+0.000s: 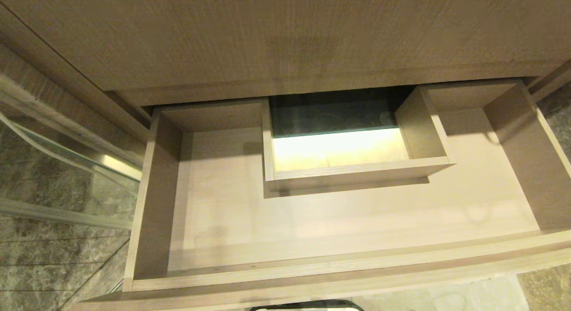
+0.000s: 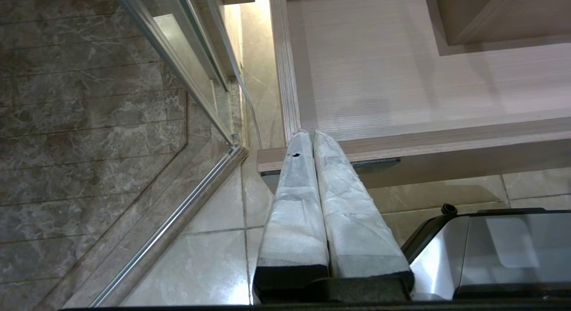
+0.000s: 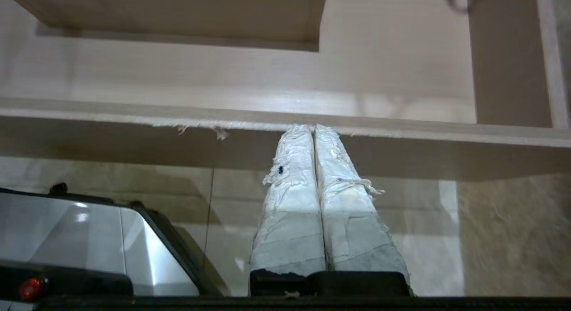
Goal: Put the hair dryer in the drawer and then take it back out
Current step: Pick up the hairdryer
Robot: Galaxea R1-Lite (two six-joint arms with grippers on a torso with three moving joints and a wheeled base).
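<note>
Here, one drawer (image 1: 154, 199) pulled open, one boxed cutout (image 1: 357, 168); left hand (image 2: 312, 134), right hand (image 3: 313, 129), both pressed closed, empty

You see the drawer (image 1: 312, 221) only in part: its front runs off the head view's lower edge and its right wall past the right edge. The back of its boxed cutout (image 1: 339, 146) lies in shadow under the cabinet top (image 1: 285, 34). Neither arm shows there.

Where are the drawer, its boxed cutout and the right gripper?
drawer (image 1: 156, 199): head view, inner face of its left side wall.
boxed cutout (image 1: 357, 170): head view, its front wall.
right gripper (image 3: 314, 130): right wrist view, between the shut fingertips.
</note>
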